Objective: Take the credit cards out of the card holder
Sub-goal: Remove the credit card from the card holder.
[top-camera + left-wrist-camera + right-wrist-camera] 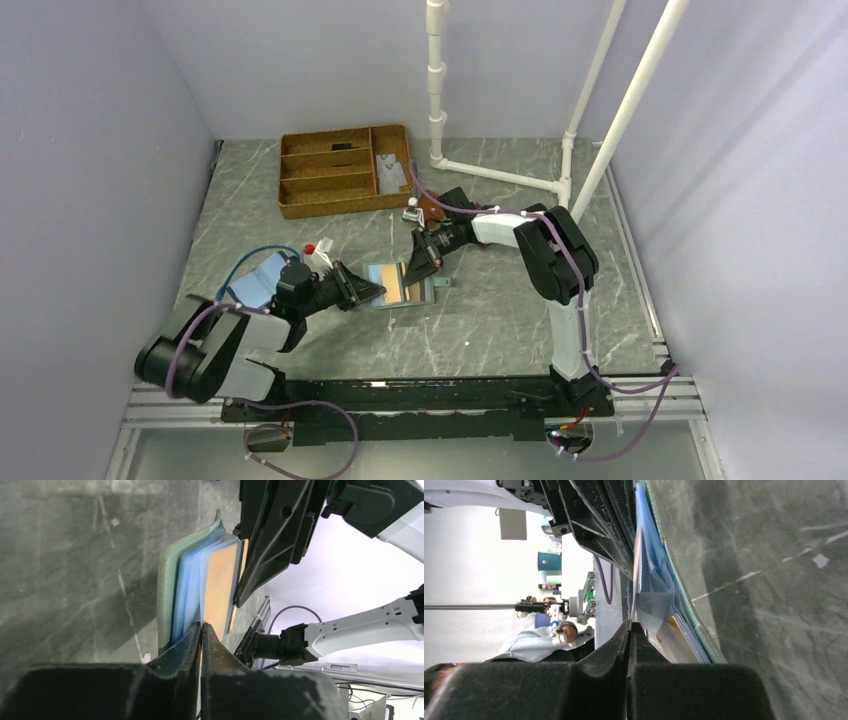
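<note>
The card holder (pixel 167 595) is hemmed in at both ends; the left gripper (pixel 201 626), jaws nipped on its near-left edge, blocks that side; the right gripper (pixel 630 625), pinching the tan credit card (pixel 220 590), bars the far-right corner, leaving only a slit between the two; a light blue flat piece (pixel 262 278) and a red-capped white item (pixel 318 254) crowd the left arm's flank; the wooden tray (pixel 345 172) and white pipe frame (pixel 500 176) close the far side; bare marble table (pixel 500 330) toward the near rail gives open passage.
</note>
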You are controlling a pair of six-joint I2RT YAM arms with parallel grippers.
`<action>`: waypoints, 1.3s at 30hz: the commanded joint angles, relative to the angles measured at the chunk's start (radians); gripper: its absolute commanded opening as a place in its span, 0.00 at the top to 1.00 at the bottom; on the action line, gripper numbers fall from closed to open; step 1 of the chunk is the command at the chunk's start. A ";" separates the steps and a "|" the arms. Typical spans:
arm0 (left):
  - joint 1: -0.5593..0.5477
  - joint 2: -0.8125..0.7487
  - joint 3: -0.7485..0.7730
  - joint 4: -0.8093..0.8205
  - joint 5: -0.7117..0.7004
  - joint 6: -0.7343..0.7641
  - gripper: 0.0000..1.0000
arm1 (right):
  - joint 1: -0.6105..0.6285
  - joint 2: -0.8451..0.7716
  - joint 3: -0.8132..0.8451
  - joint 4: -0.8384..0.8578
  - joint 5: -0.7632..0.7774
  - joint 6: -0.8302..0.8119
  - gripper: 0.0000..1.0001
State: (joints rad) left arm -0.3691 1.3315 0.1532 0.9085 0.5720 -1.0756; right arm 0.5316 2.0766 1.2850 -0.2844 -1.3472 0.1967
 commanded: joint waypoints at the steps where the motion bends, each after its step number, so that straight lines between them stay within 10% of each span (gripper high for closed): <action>1: 0.025 0.144 -0.027 0.241 0.071 -0.031 0.95 | -0.003 0.035 0.008 -0.022 -0.029 -0.059 1.00; 9: 0.093 0.503 -0.046 0.643 0.190 -0.129 1.00 | -0.038 0.097 0.018 -0.116 -0.008 -0.154 1.00; 39: 0.146 0.635 -0.044 0.572 0.168 -0.159 0.96 | -0.091 -0.097 0.118 -0.372 0.256 -0.404 1.00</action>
State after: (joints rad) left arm -0.2321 1.9934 0.1242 1.4776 0.7662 -1.2247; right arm 0.4435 2.0247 1.3705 -0.6273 -1.1095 -0.1543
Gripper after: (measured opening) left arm 0.019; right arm 0.008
